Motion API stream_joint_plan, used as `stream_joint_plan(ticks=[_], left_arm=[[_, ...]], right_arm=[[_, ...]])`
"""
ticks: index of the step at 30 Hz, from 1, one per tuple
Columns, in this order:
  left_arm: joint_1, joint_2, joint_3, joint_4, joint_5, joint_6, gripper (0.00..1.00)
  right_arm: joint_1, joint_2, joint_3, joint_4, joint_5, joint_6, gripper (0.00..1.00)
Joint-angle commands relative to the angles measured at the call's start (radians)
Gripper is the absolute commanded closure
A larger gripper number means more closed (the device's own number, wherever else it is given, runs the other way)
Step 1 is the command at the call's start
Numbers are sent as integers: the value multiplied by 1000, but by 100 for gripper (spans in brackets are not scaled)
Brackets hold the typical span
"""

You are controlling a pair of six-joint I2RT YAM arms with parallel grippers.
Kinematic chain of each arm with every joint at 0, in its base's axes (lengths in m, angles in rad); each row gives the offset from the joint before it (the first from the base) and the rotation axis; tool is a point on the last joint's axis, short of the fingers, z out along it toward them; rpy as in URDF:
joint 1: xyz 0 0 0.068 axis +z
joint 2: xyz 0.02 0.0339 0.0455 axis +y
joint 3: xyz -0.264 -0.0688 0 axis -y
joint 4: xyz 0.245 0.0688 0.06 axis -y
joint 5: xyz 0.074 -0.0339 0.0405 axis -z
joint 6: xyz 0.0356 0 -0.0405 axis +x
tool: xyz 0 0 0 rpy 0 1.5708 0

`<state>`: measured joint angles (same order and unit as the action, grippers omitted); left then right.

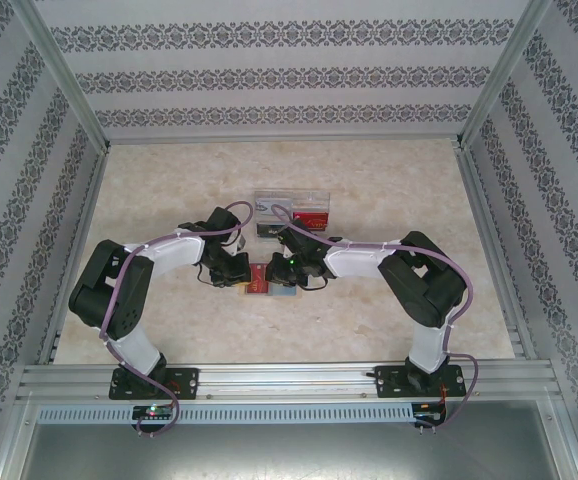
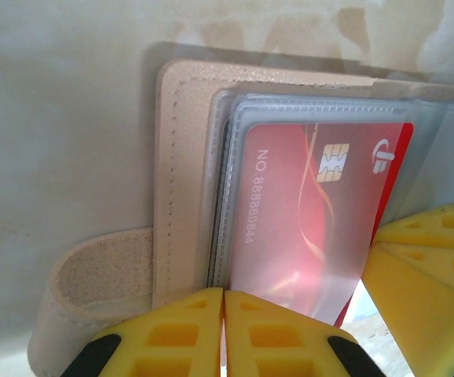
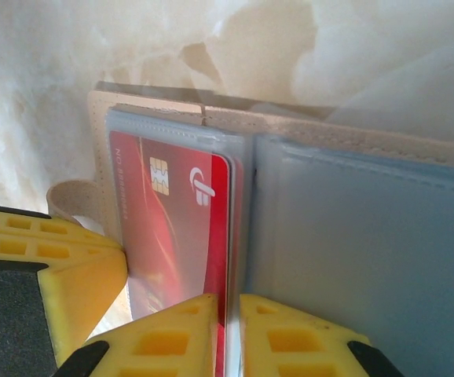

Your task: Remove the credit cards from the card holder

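Card holder [image 3: 368,259] is lying open on the tabletop [image 1: 169,200], grey-blue inside facing up, right between the two arms. The red card [image 3: 180,228] is in a clear sleeve [image 2: 225,196] on the strap side of the fold.

The card's long axis runs straight away from both pincers, and they sit at its two long sides. The left pincer [image 2: 223,334] has its fingers pressed together at the sleeve's strap-side edge. Can't tell if it's actually pinching the sleeve or just parked there. The right pincer [image 3: 227,342] is the one that counts: the card's spine-side edge sits in the thin slit between its fingers, but it isn't clamped on the card yet.

My guess is the card has to slide sideways across that long axis toward the right pincer while the left keeps the holder from tagging along.
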<state>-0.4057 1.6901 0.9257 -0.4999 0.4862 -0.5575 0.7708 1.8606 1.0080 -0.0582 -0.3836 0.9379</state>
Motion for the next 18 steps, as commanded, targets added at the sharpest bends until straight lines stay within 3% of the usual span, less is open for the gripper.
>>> stream_joint_plan(ticks=[1,18], left_arm=[[-9,23,-19,15,1,-7,90],[-12,28,-17,22,16,-10,90]], right_arm=[[12,20,14,24,-15,5,83],[4,37,-16,138,-83,54,87]])
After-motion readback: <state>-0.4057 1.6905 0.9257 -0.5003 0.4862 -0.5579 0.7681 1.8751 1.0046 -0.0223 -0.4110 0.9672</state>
